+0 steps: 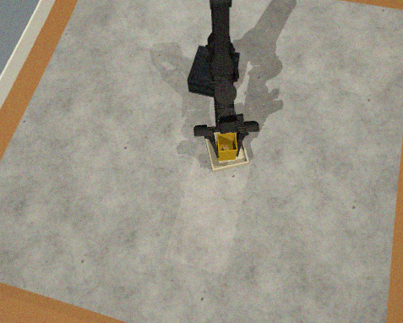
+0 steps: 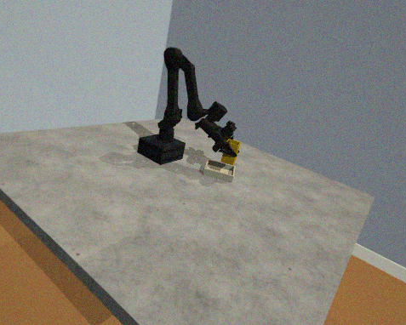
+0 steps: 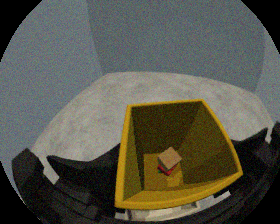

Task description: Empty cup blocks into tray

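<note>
My gripper (image 1: pixel 227 155) (image 2: pixel 234 153) (image 3: pixel 161 133) is shut on the yellow cup (image 1: pixel 227 156) (image 2: pixel 229 160) (image 3: pixel 163 120), with one finger on each side. The cup is roughly upright, open end up, and is held above the shallow cream tray (image 1: pixel 231 167) (image 2: pixel 218 175). The top view shows the cup overlapping the tray. In the wrist view a tan-topped block (image 3: pixel 170 157) lies inside near the cup's bottom, with a red block (image 3: pixel 166 169) showing under it. Any further blocks are hidden. The cup and gripper hide part of the tray.
The arm's dark base (image 1: pixel 201 78) (image 2: pixel 161 149) stands on the grey table (image 1: pixel 113 211) (image 2: pixel 178 238) behind the tray. The arm reaches forward from it. A blue-grey wall (image 2: pixel 310 85) rises beyond the table's far edge.
</note>
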